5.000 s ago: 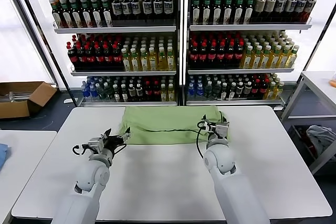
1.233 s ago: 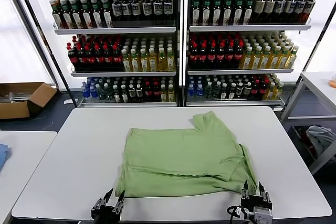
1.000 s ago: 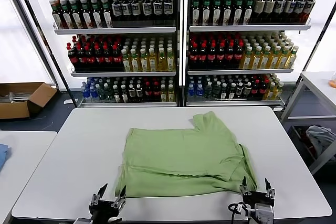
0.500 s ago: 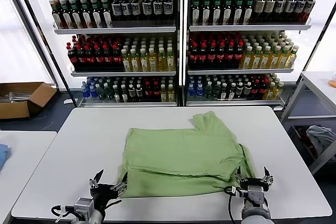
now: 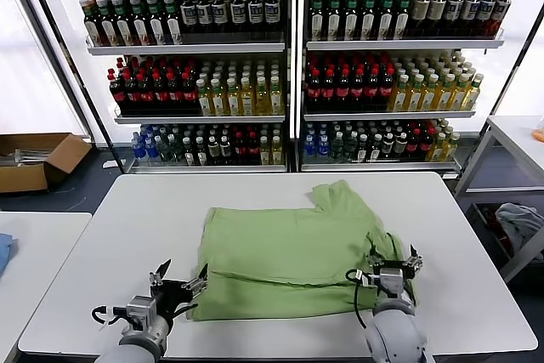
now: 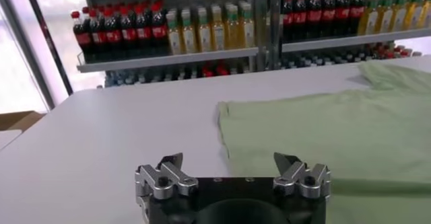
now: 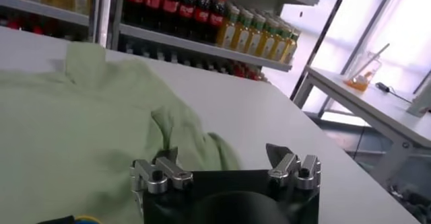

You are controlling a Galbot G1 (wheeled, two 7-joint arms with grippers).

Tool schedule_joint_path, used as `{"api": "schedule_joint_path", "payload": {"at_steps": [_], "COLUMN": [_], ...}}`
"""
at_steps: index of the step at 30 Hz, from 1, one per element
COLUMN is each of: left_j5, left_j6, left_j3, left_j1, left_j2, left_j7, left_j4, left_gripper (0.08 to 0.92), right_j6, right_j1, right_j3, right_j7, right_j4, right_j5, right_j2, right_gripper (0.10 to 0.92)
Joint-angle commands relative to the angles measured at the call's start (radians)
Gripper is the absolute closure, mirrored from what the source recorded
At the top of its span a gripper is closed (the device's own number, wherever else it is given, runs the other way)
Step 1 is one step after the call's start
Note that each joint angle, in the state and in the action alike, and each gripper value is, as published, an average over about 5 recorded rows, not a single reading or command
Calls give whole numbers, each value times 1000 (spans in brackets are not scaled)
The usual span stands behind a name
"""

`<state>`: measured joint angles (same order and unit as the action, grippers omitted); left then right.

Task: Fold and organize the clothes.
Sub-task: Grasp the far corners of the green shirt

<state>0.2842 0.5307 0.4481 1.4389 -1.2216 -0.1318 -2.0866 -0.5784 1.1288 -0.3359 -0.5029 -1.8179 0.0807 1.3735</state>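
- One green shirt (image 5: 293, 257) is lying spread on the white table (image 5: 102, 244), taking up the table's middle; a sleeve (image 5: 340, 197) is sticking out toward 12 o'clock on its right half, and the cloth is bunching into folds at its 4 o'clock corner.
- The shirt's near hem is lying doubled along the 6 o'clock edge, close to the table's front rim.
- The left gripper (image 5: 180, 286) is sitting low over the table at the shirt's 8 o'clock corner, its fingers spread apart and gripping nothing; the right fingertip is reaching the hem's edge while the other is standing over bare table.
- In the left wrist view the left gripper (image 6: 232, 173) is showing both fingers wide apart, with the shirt (image 6: 337, 131) lying ahead and to one side and bare table (image 6: 101, 138) on the other.
- The right gripper (image 5: 392, 260) is hovering over the bunched cloth at the shirt's 4 o'clock corner, fingers parted and gripping nothing.
- In the right wrist view the right gripper (image 7: 225, 166) is opening over the crumpled green folds (image 7: 182, 131), the table (image 7: 269, 121) running past beyond them.
- Shelves of bottles (image 5: 289, 65) are standing at 12 o'clock behind the table.
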Motion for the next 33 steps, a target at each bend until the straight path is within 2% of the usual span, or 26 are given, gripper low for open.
{"api": "schedule_joint_path", "payload": {"at_steps": [1, 7, 14, 25, 33], "left_j5": [90, 180, 205, 181, 172], "left_j6": [37, 46, 45, 17, 6], "left_j3": [-25, -84, -168, -228, -259], "left_j1": [-217, -382, -538, -657, -722], "left_j2": [87, 133, 130, 104, 75], "left_j7": [11, 22, 39, 61, 66], "left_j4": [108, 237, 417, 604, 695], "left_gripper": [177, 177, 177, 177, 177], "right_j6": [-3, -1, 0, 26, 40], "right_j1": [-278, -438, -590, -669, -695], "right_j3": [33, 33, 55, 23, -1], "right_j7": [-28, -35, -1, 48, 64], "right_j4": [173, 357, 544, 781, 862], "right_j5": [56, 162, 189, 180, 170], "right_j2": [49, 67, 103, 191, 210], "right_gripper": [203, 203, 203, 203, 203]}}
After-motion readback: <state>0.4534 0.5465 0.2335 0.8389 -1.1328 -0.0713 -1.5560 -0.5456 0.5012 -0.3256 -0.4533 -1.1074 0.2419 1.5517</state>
